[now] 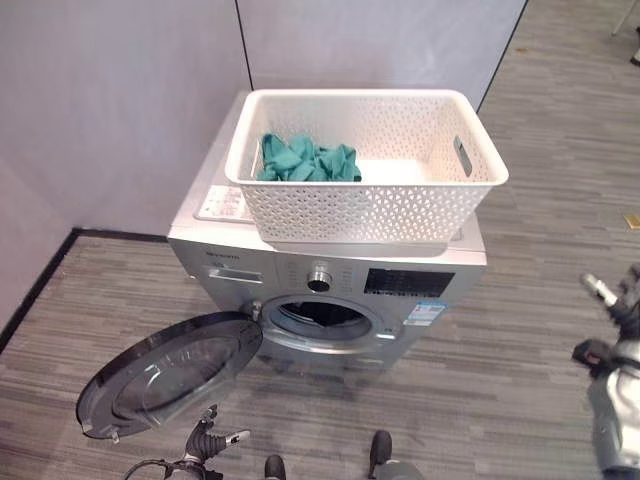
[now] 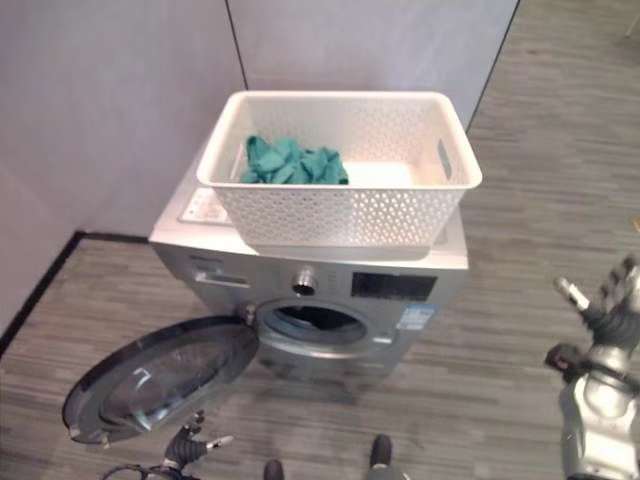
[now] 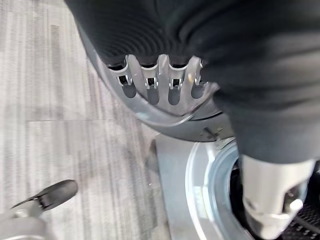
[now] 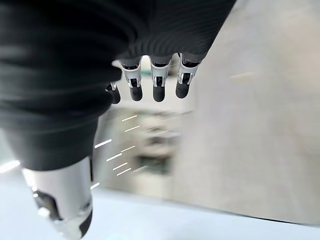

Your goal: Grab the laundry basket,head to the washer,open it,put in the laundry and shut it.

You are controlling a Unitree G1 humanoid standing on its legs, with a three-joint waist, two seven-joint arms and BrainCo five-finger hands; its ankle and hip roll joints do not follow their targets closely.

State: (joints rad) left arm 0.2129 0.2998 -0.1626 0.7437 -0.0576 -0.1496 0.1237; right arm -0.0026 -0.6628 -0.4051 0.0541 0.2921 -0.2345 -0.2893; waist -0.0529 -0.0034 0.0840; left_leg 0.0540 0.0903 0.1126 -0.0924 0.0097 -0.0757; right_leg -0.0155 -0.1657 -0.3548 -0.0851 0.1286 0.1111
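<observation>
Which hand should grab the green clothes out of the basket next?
Probably the right hand: it is raised, open and free. The left hand is low by the open round washer door, far below the white plastic laundry basket with the green clothes.

One silver front-loading washing machine (image 1: 330,290), with one round door (image 1: 165,375) swung open and one control knob (image 1: 319,280) on its front panel. One white perforated laundry basket (image 1: 365,200) on top of the machine, with one handle slot visible in its right end wall. One heap of teal-green laundry (image 1: 305,160) inside the basket; possibly two or more garments, the folds do not allow a firm count. Two robot hands: left hand (image 1: 212,437), right hand (image 1: 612,300).
</observation>
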